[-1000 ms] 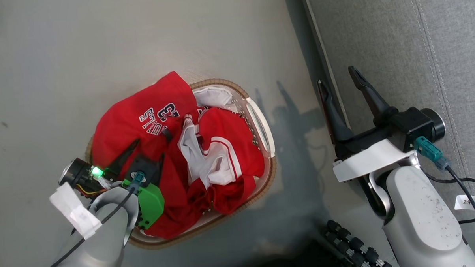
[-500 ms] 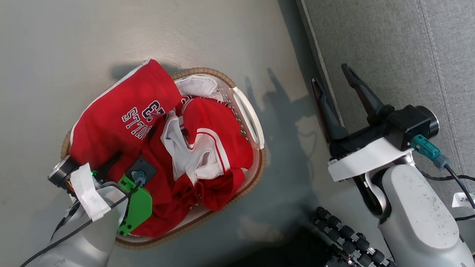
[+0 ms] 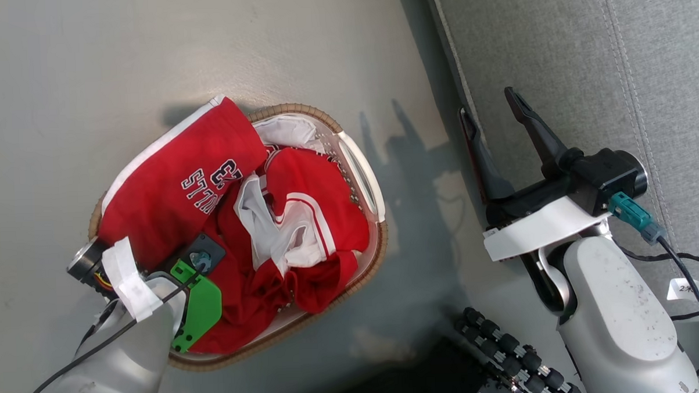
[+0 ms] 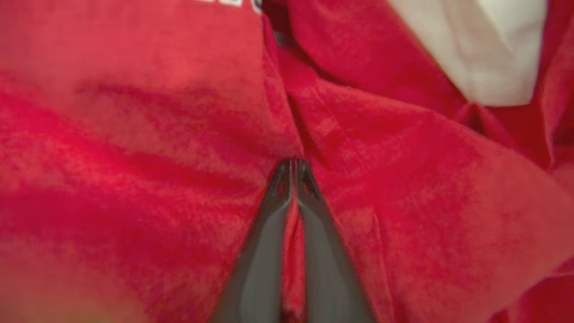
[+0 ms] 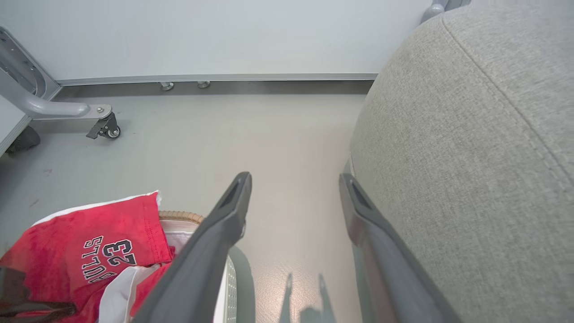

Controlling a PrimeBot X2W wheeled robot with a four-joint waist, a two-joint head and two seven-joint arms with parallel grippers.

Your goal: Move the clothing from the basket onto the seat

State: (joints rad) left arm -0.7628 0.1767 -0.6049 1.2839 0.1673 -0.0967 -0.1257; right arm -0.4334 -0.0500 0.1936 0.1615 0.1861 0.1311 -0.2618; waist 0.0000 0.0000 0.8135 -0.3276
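1. Basket (image 3: 357, 173): one.
2. Clothing (image 3: 168, 179): one red heap. At least two pieces can be told apart, one lettered and one with white trim. The full number cannot be told.
3. Seat (image 3: 554, 67): one.
4. Grippers: two, the left gripper (image 4: 292, 163) and the right gripper (image 3: 487, 103).
5. Fingers (image 5: 215, 242): two dark ones on each gripper, four in all.
6. Green bracket (image 3: 199, 309): one.
7. Caster (image 5: 107, 130): one.
8. Paper tag (image 3: 681, 289): one.
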